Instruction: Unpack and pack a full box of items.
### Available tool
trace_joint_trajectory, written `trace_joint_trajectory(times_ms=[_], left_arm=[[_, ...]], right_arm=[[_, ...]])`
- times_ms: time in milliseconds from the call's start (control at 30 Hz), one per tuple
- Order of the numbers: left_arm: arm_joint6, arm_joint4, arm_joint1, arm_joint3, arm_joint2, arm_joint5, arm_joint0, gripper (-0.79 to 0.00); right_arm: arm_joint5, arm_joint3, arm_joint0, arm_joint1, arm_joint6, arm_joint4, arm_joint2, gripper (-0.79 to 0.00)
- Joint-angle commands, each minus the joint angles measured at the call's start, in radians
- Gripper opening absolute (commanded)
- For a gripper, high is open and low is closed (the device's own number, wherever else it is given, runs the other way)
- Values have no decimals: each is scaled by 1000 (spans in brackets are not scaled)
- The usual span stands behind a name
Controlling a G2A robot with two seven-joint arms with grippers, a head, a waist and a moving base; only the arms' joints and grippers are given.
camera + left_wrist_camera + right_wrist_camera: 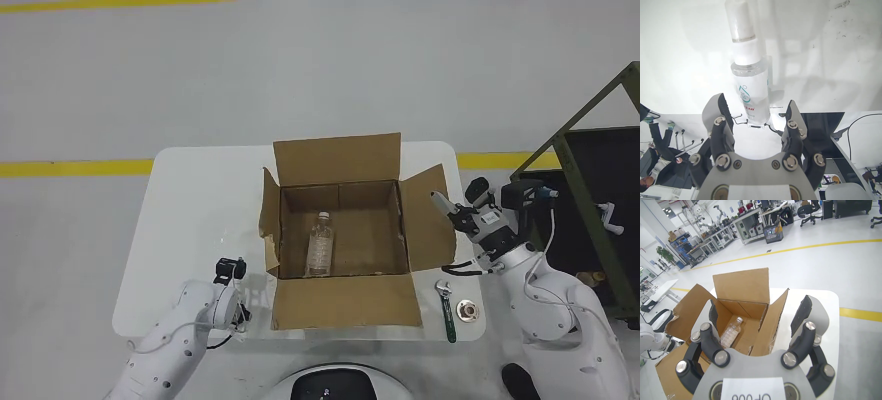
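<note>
Over by the robot's near-left edge of the rounded white table [190,220], the left gripper [755,98] sits low with its jaws spread wide. A clear spray bottle with a white label and frosted cap [751,89] lies on its side on the tabletop, its base reaching in between the black pads [726,108] without touching either. I'd judge it's laid out beside the carton as part of the unpacking, lined up with the jaws for an easy grab. A brown cardboard box [345,303] stands mid-table with all four flaps folded out, which lets the arms get in from above. One clear plastic water bottle with a white cap [320,243] lies flat on its floor, towards the left wall. The right gripper [759,300] hangs beside the box's right flap, fingers apart and holding nothing, aimed at the opening. A green-handled wrench [446,312] lies on the table near the right arm. Grey shop floor runs all round, with a yellow line [70,168] painted across it
</note>
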Motion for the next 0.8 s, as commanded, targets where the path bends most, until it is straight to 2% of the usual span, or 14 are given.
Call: trace_joint_trajectory(times_ms=[0,67,133,433,767], left_arm=[[1,0,-2,6,1,2,-2,-283],[3,1,-4,11,1,4,-3,-394],[5,5,-6,18,1,5,-5,-413],[14,9,-14,44,2,6,-14,-434],[18,12,-22,55,2,2,-18,-409]], right_arm=[[1,3,0,0,0,-1,0,0],[1,3,1,0,1,-1,0,0],[0,5,2,0,1,-1,-1,0],[-3,15,13,1,5,-4,-6,0],[-4,22,18,1,5,-6,-8,0]])
